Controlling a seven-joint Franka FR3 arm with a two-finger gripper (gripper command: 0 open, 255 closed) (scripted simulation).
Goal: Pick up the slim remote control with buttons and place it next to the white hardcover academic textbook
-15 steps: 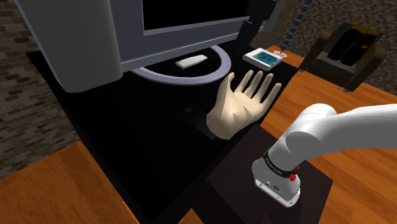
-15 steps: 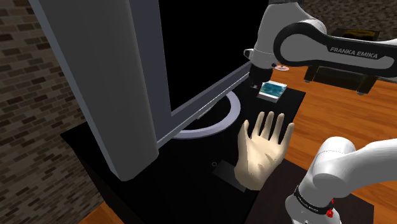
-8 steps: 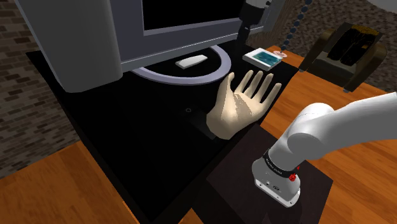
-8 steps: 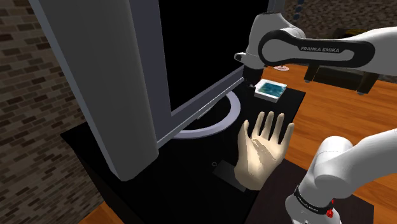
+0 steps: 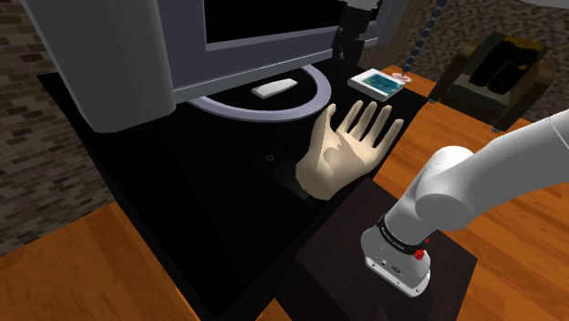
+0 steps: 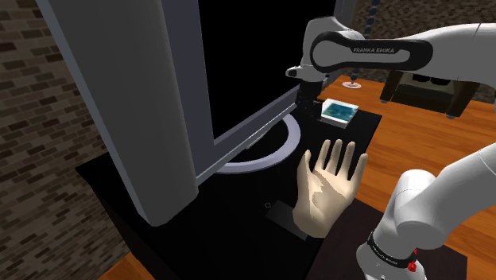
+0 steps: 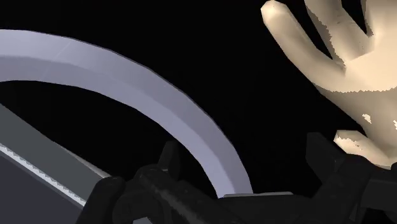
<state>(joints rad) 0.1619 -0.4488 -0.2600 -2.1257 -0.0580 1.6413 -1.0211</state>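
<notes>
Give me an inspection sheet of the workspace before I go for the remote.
Surface: black tabletop.
Job's things: remote lies on the monitor's ring base; book lies flat at the tabletop's corner, apart from it.
Clutter: monitor, hand model, dark slotted appliance.
Grippers: gripper over the base's edge near the book; fingers open, holding nothing.
Cables: beaded strand hanging behind the book.
Surroundings: brick.
</notes>
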